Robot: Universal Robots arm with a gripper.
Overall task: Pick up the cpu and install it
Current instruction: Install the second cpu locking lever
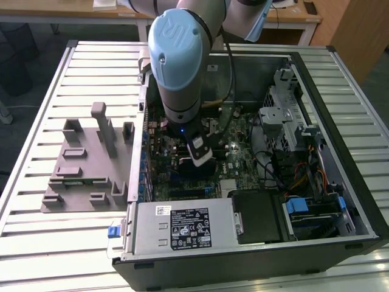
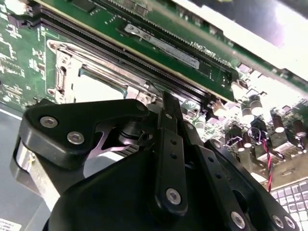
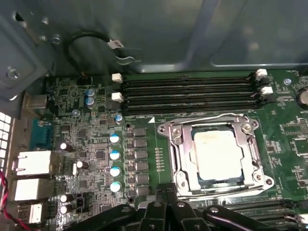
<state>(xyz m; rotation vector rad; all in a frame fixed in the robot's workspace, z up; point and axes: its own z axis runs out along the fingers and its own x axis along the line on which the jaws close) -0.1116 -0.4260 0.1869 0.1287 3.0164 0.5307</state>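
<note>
First wrist view: cpu, flat pale square w/ matte silvery top, already lies inside the bright metal socket frame on the green motherboard, beside the black memory slots. Gripper, black jointed links w/ screw heads, sits just beside the frame's near edge, holding nothing; its fingers are shut. Judgement: check the chip lies flat & square in the frame, no tilt, and keep the links off the frame. Exterior view: arm reaches down into the open computer case.
</note>
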